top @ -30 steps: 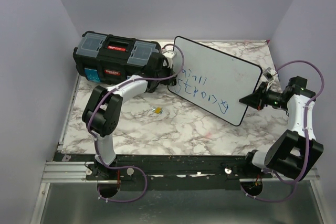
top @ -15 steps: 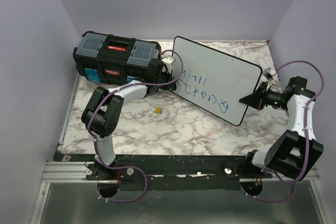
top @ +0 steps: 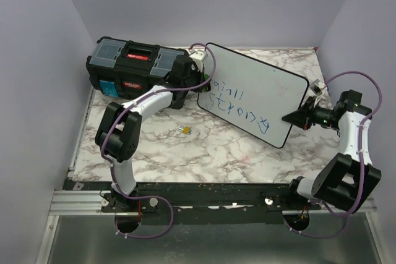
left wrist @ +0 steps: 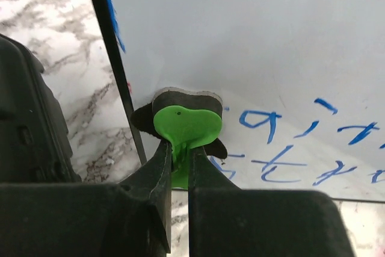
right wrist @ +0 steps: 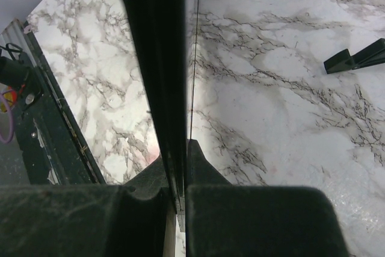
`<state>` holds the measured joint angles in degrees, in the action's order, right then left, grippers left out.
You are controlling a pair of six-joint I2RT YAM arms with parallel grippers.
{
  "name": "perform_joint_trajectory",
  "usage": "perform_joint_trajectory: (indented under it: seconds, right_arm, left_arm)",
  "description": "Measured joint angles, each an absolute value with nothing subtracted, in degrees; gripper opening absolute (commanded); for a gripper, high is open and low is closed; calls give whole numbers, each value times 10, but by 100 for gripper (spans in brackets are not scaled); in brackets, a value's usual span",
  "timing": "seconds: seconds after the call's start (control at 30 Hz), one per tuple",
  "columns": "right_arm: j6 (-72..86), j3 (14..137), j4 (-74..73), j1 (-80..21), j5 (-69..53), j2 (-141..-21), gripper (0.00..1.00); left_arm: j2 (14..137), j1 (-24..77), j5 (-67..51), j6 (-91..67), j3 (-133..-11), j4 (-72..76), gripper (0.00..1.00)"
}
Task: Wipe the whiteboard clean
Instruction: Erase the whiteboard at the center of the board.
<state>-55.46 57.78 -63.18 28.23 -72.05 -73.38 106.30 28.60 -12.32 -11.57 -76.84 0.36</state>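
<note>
Whiteboard [top: 266, 85]: white face, thin black rim, rounded corners. It sits askew on the far middle-to-right part of the table [top: 216, 153], propped at a tilt with its written face toward the arms. The right wrist view shows it edge-on as a dark band [right wrist: 153, 58].
Lettering [top: 238, 106]: blue marker in two rows along the near part of the face, from the left end almost to the right end. The rest is bare white. A blue streak also runs along the left rim [left wrist: 111, 10].
Eraser [left wrist: 183, 126]: small green tab on a dark pad. The pad lies against the board's face just inside the left rim, above the first blue letters.
Left gripper [left wrist: 178, 148]: fingers pressed together on the stem of the green tab, reaching to the board's far-left end.
Right gripper [right wrist: 178, 161]: jaws pinched on the board's rim at the middle of its right edge, one finger on each side.
Feet [right wrist: 355, 58]: two black wedges on the marble on the board's far side. Whether they join the board cannot be told here.
Toolbox [top: 133, 69]: black with a red latch and grey lid trays, just beside the board's left end.
Small item [top: 184, 130]: yellow and grey, lying alone on the marble near the board's near-left corner.
Table: white marble pattern with grey veins.
</note>
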Motion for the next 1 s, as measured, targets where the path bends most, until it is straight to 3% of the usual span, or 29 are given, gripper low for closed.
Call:
perform_joint_trajectory:
  seconds: [0.47,1.0]
  right_arm:
    - [-557,577,-631,282,-721,-734,1]
    - [-557,577,-631,282,-721,-734,1]
  left_arm:
    - [1063,288,-140,-161,-646,73,0]
    - [1065,283,-140,-156,-832,27,0]
